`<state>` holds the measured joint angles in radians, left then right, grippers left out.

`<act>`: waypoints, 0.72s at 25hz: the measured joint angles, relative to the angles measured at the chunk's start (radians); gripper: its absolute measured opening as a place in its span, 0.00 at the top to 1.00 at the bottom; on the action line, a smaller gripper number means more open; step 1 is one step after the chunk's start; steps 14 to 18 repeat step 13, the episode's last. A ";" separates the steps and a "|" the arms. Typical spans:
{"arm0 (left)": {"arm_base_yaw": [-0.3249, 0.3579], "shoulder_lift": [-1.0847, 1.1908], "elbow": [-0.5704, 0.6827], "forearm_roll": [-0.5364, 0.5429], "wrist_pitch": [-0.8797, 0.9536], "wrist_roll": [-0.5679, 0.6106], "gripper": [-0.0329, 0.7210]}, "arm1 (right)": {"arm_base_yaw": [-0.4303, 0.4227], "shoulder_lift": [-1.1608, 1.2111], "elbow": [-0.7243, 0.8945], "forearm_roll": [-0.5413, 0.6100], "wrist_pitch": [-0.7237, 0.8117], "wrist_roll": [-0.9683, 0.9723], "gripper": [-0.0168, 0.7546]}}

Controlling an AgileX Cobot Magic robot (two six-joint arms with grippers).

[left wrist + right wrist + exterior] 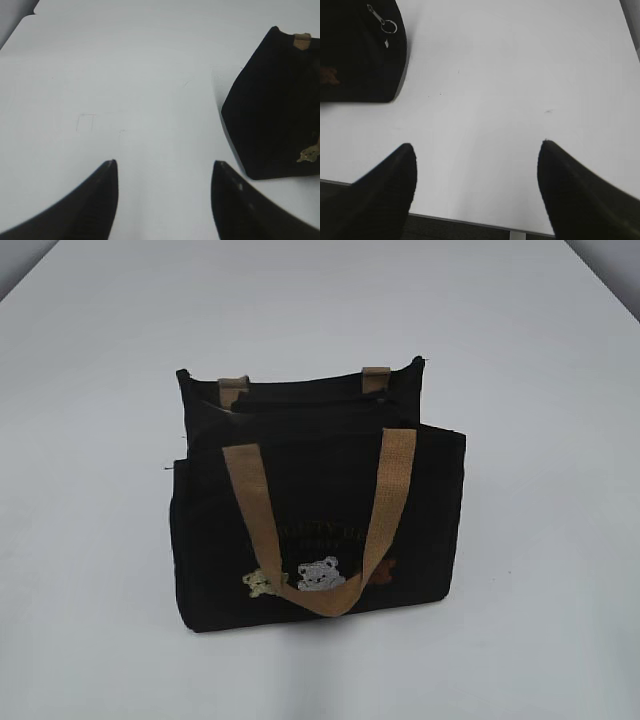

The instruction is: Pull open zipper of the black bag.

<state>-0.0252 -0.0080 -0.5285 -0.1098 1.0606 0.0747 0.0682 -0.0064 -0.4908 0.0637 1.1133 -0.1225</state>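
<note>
Your exterior view looks down at a slant, facing the black bag [318,500] mid-table [100,540]. Your left wrist view sits low over the table, catching the bag's end at its right edge. Your right wrist view, near the table's front edge, catches it top-left. All three share the bag.
</note>
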 joint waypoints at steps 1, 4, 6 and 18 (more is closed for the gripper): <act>0.000 -0.001 0.000 0.000 0.000 0.000 0.36 | 0.000 0.000 0.000 -0.001 0.000 0.000 0.23; 0.000 -0.001 0.000 0.000 0.000 0.000 0.36 | 0.000 0.000 0.000 0.000 0.000 0.000 0.23; 0.000 -0.001 0.000 0.000 0.000 0.000 0.36 | 0.000 0.000 0.000 0.000 0.000 0.000 0.23; 0.000 -0.001 0.000 0.000 0.000 0.000 0.36 | 0.000 0.000 0.000 0.000 0.000 0.000 0.23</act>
